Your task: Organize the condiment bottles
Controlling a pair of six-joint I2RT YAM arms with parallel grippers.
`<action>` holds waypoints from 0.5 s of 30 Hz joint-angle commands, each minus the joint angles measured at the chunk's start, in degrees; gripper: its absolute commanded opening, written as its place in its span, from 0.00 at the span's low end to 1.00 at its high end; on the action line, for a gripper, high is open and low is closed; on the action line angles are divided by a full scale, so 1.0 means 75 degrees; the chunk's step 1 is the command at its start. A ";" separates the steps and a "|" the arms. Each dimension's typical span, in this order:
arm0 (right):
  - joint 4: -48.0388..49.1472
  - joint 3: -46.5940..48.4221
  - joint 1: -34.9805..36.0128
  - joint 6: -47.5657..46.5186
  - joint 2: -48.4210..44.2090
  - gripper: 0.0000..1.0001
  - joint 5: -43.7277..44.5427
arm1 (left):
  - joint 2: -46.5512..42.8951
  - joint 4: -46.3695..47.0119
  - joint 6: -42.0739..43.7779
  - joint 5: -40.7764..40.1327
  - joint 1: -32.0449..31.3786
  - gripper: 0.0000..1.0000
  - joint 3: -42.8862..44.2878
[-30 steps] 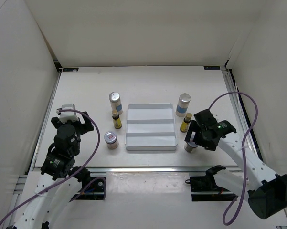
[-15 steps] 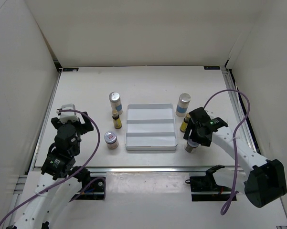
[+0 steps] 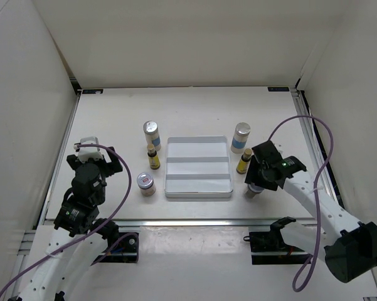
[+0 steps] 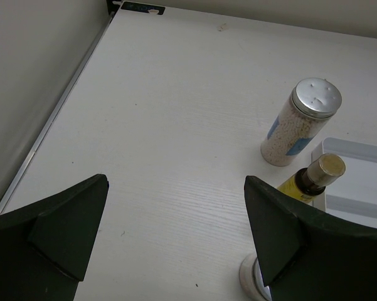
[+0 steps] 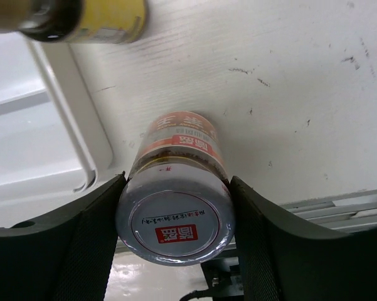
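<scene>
My right gripper (image 3: 254, 184) is down over a short silver-lidded jar (image 3: 251, 192) that stands right of the tray's near corner. In the right wrist view the red-labelled jar (image 5: 175, 207) sits between both fingers, which press its lid sides; the gripper (image 5: 177, 182) is shut on it. A tiny yellow bottle (image 3: 243, 162) and a tall white bottle (image 3: 240, 137) stand just beyond. Left of the tray stand another tall white bottle (image 3: 152, 134), a yellow bottle (image 3: 153, 157) and a jar (image 3: 146, 184). My left gripper (image 3: 91, 153) hangs open further left, holding nothing (image 4: 175, 188).
The shallow white tray (image 3: 197, 195) with two dividers lies in the middle of the table, its corner close beside the held jar (image 5: 81, 169). White walls enclose the table on three sides. A metal rail runs along the near edge (image 5: 339, 207).
My right gripper has shifted slightly over the near right jar and its fingers have drawn in from wide open onto the jar's lid. The left arm has not moved.
</scene>
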 commanded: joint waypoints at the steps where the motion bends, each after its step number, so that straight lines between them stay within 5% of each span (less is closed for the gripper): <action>1: -0.0118 0.0937 0.0148 -0.0454 -0.0460 0.31 0.0083 | -0.0049 0.0081 -0.0004 -0.0149 -0.0026 1.00 -0.0024; 5: -0.0317 0.1605 0.0557 -0.0713 -0.0239 0.20 0.0083 | -0.0049 0.0151 -0.0004 -0.0149 -0.0026 1.00 -0.0095; 15: 0.0525 0.2379 0.2515 -0.0795 0.0991 0.18 0.0353 | -0.0049 0.0151 -0.0004 -0.0149 -0.0026 1.00 -0.0095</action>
